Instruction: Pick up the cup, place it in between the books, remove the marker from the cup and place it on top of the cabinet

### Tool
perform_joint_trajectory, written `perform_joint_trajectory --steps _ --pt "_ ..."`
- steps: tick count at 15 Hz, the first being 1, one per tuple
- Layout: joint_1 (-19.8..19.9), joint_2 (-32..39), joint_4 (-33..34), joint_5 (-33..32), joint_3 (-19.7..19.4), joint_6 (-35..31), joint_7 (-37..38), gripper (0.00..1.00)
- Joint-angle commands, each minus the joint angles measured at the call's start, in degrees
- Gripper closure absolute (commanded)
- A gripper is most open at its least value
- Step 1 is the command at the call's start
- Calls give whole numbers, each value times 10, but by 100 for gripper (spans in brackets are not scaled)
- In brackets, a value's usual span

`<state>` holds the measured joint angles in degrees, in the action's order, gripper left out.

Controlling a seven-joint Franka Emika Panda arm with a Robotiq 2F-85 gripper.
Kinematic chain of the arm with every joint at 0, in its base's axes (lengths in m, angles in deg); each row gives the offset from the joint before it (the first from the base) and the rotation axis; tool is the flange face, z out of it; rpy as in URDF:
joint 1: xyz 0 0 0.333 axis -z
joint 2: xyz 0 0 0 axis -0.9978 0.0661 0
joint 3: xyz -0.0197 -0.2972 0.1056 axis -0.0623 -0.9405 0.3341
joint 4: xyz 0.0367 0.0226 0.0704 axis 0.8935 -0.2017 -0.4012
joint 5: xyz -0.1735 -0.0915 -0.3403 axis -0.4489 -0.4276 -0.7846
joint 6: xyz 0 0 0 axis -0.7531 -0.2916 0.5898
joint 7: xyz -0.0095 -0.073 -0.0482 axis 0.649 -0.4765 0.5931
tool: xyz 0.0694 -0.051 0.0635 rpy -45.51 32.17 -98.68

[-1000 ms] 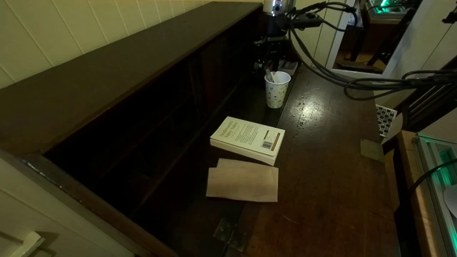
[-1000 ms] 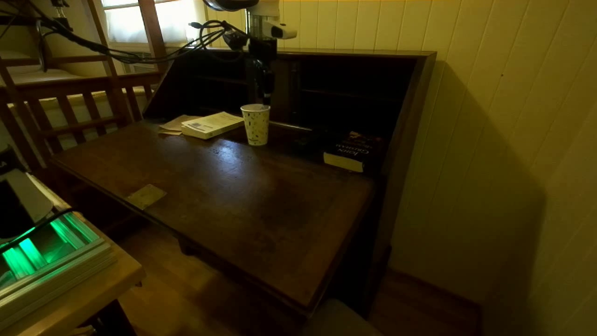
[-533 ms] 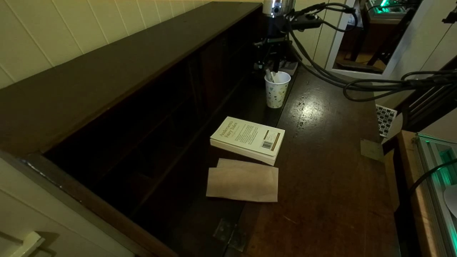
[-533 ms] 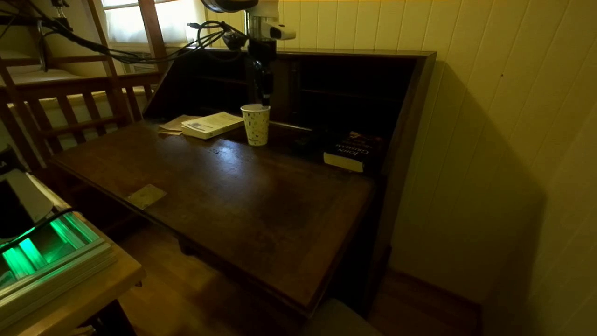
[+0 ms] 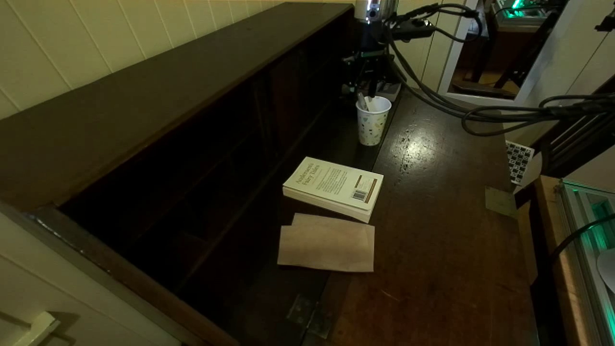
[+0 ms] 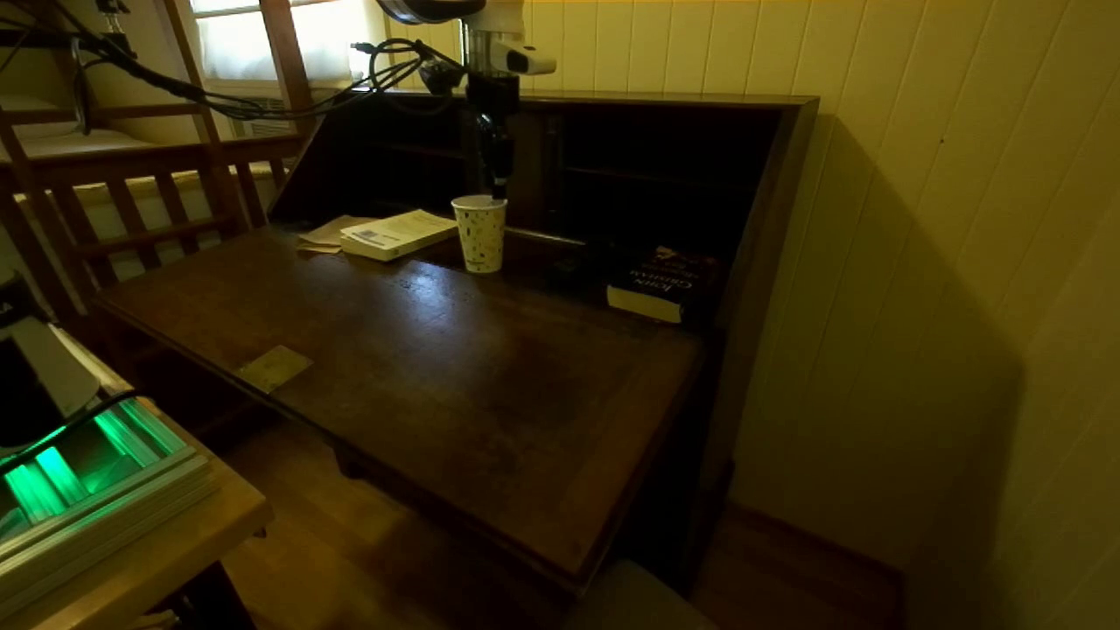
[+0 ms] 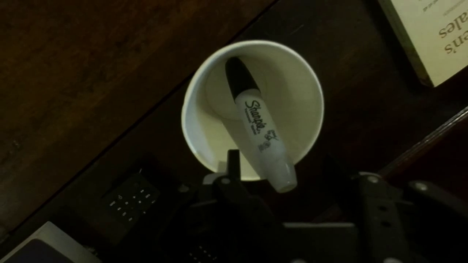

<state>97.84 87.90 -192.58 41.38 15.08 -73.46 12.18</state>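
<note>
Where grey-white, black-capped plastic marker (image 7: 264, 133) leans: inside speckled white paper cup (image 5: 372, 128), tail past rim
Black two-finger gripper (image 7: 281, 162): spread, tail seemingly between
Cup: could tip if closing gripper snags rim

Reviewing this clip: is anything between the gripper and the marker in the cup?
Nothing visible is. In the wrist view, the Sharpie marker juts past the rim of the paper cup, its pale end showing between the two sides of the open gripper.

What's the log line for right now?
cup: upright between white book and dark book | gripper: open, at cup's rim | marker: leaning in cup, not gripped
</note>
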Motion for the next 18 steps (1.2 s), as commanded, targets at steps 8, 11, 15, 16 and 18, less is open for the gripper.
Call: perform_joint_trajectory --steps 8,11,15,16,18 --pt "-7 4 5 -19 -8 4 19 79" --pt "-7 3 4 -19 -8 4 18 81" --pt "-7 -3 3 -20 -7 3 15 94" --pt "-8 -4 3 -22 -8 3 15 94" --pt "-8 -7 2 -24 -7 3 14 94"
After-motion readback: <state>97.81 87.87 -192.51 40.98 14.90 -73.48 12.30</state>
